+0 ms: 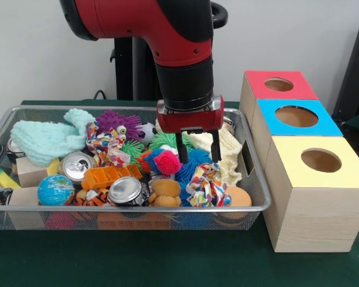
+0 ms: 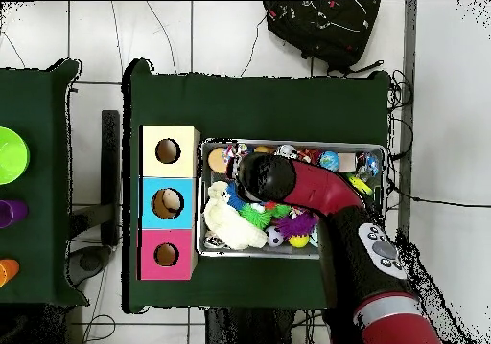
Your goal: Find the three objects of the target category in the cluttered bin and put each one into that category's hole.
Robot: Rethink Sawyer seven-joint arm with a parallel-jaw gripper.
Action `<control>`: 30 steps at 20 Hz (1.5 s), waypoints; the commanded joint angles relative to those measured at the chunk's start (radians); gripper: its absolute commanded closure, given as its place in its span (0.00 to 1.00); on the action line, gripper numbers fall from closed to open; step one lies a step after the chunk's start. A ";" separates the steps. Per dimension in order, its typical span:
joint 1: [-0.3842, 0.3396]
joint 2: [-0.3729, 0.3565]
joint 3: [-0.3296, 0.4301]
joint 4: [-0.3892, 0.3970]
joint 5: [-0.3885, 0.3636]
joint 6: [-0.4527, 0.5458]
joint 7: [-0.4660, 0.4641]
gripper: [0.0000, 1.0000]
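Front view, left to right: the wire mesh bin (image 1: 254,179) sits on my green worktop (image 1: 167,263), its long axis running across the picture. At its left end lie a mint knitted cloth (image 1: 45,139), a wooden block (image 1: 31,172) and a small globe ball (image 1: 55,190). Next come two drink cans, one (image 1: 76,165) tipped with its top facing the camera, the other (image 1: 127,191) lying near the front wall. An orange plastic piece (image 1: 110,175) lies lengthwise between them. My end effector (image 1: 198,154) hangs over the bin's middle right, fingers spread and empty, tips just above the blue spiky ball (image 1: 194,164) and beside the pink one (image 1: 167,162). A knotted rope toy (image 1: 208,188) lies below. Right of the bin stand three boxes, holes facing up: red (image 1: 279,85) farthest, blue (image 1: 297,116), yellow (image 1: 321,160) nearest.
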 commanded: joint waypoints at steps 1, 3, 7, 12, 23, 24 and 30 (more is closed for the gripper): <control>-0.020 0.058 0.083 0.003 -0.067 -0.036 -0.012 0.00; -0.024 0.064 0.081 -0.027 -0.069 -0.011 -0.029 0.00; -0.032 0.079 0.080 -0.080 -0.072 0.040 -0.063 0.00; -0.033 0.102 0.078 -0.136 -0.073 0.074 -0.080 0.00; -0.028 0.122 0.084 -0.116 -0.078 0.021 -0.060 0.00; -0.027 0.124 0.083 -0.116 -0.079 0.018 -0.058 0.00; -0.018 0.152 0.087 -0.127 -0.083 -0.007 -0.046 0.00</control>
